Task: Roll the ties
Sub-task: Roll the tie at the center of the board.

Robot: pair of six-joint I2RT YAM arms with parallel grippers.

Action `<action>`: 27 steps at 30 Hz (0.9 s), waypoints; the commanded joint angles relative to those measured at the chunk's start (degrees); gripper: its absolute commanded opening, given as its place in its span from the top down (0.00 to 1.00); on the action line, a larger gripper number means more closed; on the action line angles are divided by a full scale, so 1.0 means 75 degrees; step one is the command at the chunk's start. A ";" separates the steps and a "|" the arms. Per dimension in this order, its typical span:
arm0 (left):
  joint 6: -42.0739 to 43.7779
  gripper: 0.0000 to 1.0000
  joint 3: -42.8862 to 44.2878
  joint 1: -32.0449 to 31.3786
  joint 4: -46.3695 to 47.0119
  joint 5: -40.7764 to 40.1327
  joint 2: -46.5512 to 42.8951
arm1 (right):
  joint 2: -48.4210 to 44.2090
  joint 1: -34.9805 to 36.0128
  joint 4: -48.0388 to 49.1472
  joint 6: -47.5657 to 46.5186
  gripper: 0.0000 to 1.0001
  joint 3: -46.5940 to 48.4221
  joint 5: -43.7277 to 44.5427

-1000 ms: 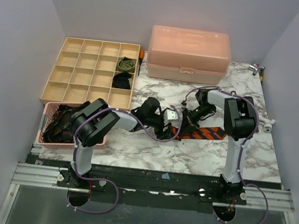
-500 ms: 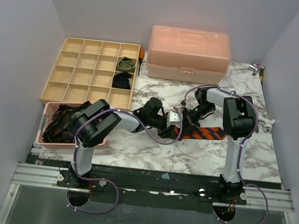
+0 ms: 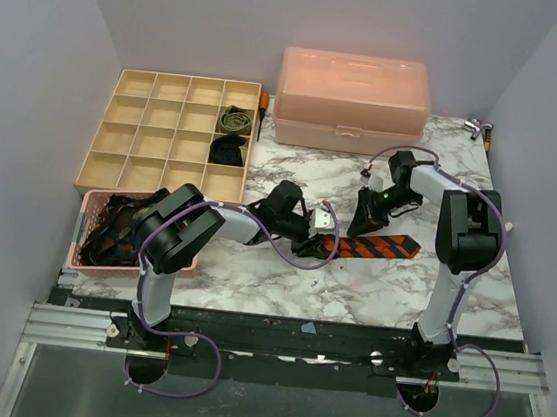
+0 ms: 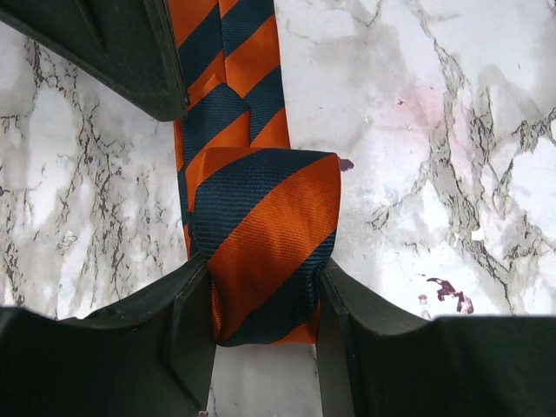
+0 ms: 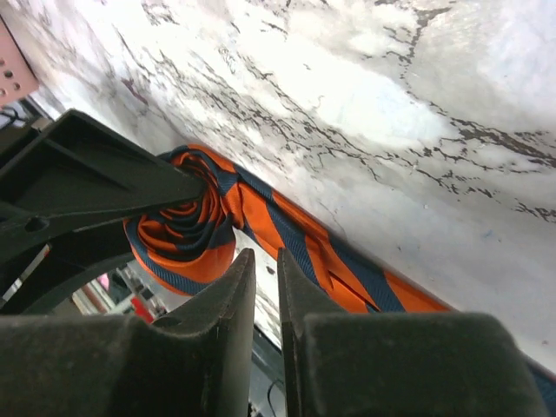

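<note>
An orange-and-navy striped tie (image 3: 387, 246) lies on the marble table, one end wound into a roll (image 4: 265, 234). My left gripper (image 4: 265, 300) is shut on that roll, one finger against each side; in the top view it (image 3: 322, 236) sits at the tie's left end. The flat part of the tie runs away from the roll. My right gripper (image 5: 265, 265) hovers just beside the roll (image 5: 178, 239), jaws a narrow gap apart with nothing between them. From above, the right gripper (image 3: 363, 222) is just behind the tie.
A wooden compartment tray (image 3: 145, 143) at back left holds a rolled olive tie (image 3: 234, 119) and a rolled black tie (image 3: 228, 149). A pink basket (image 3: 86, 247) of dark ties sits front left. A pink lidded box (image 3: 351, 101) stands at the back.
The left jaws have closed in on the roll. The right jaws have parted slightly and drawn back off the tie, and the right arm's elbow has swung to the right.
</note>
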 commanded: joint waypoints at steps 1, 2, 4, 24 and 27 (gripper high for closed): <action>0.0155 0.99 -0.0140 0.0041 -0.0882 0.0110 0.0025 | -0.0477 0.0047 0.1724 0.1147 0.82 -0.0855 0.0024; 0.0097 0.99 -0.0106 0.0041 -0.0901 0.0111 0.0035 | -0.0534 0.0051 0.2026 0.1373 0.82 -0.1048 -0.0026; 0.0048 0.99 -0.0077 0.0047 -0.0933 0.0076 0.0018 | -0.0600 0.0051 0.2405 0.1690 0.82 -0.1303 -0.0076; -0.0746 1.00 -0.0019 0.0135 -0.0830 -0.0280 0.0150 | -0.2876 0.0031 0.4444 0.3433 0.38 -0.3952 -0.1629; -0.0847 1.00 -0.0019 0.0135 -0.0737 -0.0278 0.0185 | -0.2643 0.0103 0.4942 0.3742 0.39 -0.4033 -0.1685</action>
